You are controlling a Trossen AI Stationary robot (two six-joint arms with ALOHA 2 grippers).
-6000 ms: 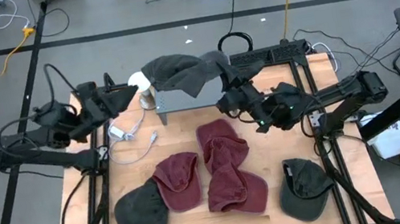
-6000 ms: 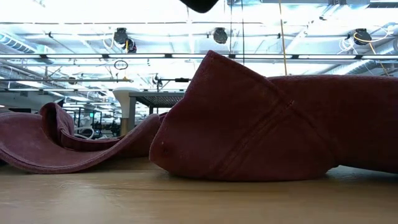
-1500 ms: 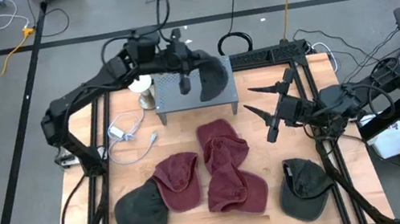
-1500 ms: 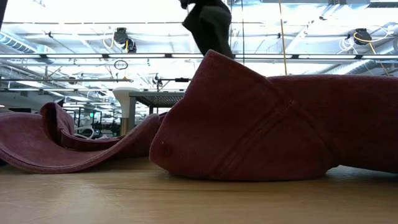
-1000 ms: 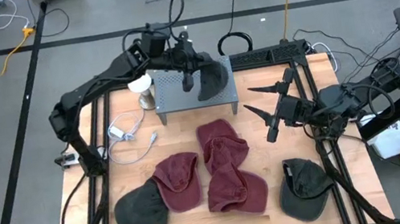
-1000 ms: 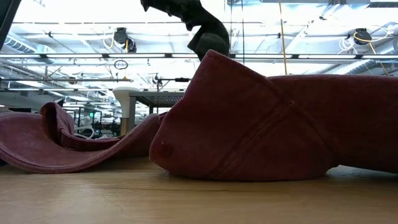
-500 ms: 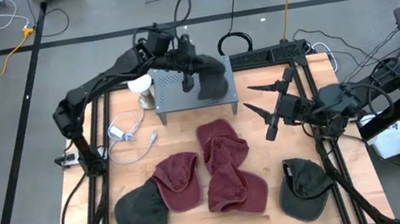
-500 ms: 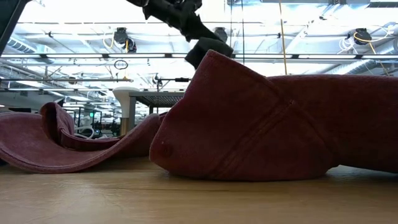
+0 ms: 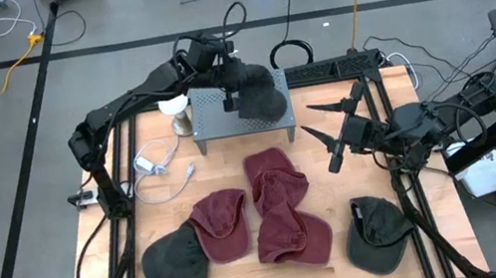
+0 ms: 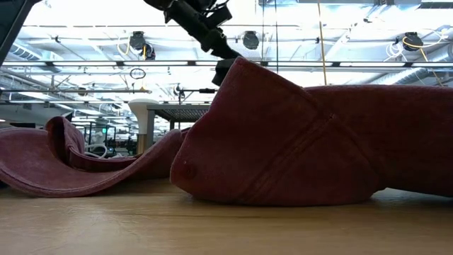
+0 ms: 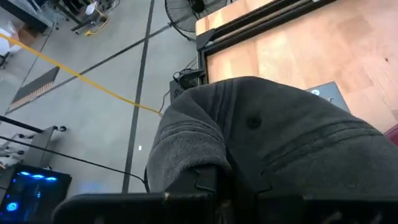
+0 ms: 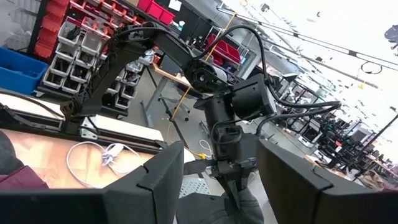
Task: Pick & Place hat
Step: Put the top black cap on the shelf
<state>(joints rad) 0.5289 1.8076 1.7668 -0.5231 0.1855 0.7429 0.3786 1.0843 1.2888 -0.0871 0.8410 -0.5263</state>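
At twelve o'clock, over the grey stand (image 9: 215,124), the left gripper (image 9: 231,89), clenched on the dark hat (image 9: 259,95), has swung it lower onto the stand's top, so release looks near, while the right gripper (image 9: 324,141) waits agape at three o'clock.

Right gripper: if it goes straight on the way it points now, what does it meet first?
Probably the dark grey hat held by the left gripper above the grey stand; the right gripper is open, though depth is uncertain.

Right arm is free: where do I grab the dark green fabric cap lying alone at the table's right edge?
Pinch the dark green fabric cap at the edge nearest the open right gripper, coming straight down. It lies flat on the wooden table, apart from the red hats, so that looks clearest. Which part is the brim I cannot tell.
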